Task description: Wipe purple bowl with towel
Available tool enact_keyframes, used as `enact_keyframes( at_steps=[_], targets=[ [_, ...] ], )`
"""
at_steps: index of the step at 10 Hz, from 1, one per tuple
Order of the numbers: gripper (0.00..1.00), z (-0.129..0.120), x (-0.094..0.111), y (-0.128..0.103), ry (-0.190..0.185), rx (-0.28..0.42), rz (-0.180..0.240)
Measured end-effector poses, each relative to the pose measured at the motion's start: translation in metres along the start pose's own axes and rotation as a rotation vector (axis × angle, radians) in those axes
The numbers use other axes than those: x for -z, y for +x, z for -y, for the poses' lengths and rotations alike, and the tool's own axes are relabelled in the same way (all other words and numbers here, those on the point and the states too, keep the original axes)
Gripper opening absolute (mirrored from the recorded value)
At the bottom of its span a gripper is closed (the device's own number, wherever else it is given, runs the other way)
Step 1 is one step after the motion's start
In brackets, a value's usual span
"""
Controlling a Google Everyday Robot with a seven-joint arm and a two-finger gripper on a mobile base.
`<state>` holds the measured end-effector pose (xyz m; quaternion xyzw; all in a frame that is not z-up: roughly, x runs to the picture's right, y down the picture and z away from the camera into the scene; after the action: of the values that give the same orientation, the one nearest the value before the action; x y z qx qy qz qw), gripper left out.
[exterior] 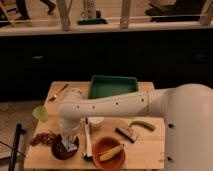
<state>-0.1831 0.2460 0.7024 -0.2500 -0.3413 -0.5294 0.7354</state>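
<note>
The purple bowl [63, 149] is dark and sits at the front left of the wooden table [145, 150]. My gripper [68, 136] hangs straight above it at the end of the white arm [115, 105], which reaches in from the right. The gripper's tip is at the bowl's rim. A light square patch [70, 145] lies in the bowl under the gripper; I cannot tell if it is the towel. No towel shows clearly elsewhere.
A green tray [112, 86] stands at the back. A light green cup [40, 113] and a reddish heap [42, 138] are left of the bowl. An orange bowl with a banana [108, 152], a spatula [87, 142], a white cup [95, 122], a brush [126, 132] and a green vegetable [142, 125] lie to the right.
</note>
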Motion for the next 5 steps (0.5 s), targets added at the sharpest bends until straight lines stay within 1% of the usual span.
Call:
enact_keyframes(
  at_steps=[3,5],
  targets=[
    [0.00,-0.010,0.006,0.011,0.003,0.001,-0.016],
    [0.00,0.000,0.007,0.012,-0.001,0.027,-0.025]
  ],
)
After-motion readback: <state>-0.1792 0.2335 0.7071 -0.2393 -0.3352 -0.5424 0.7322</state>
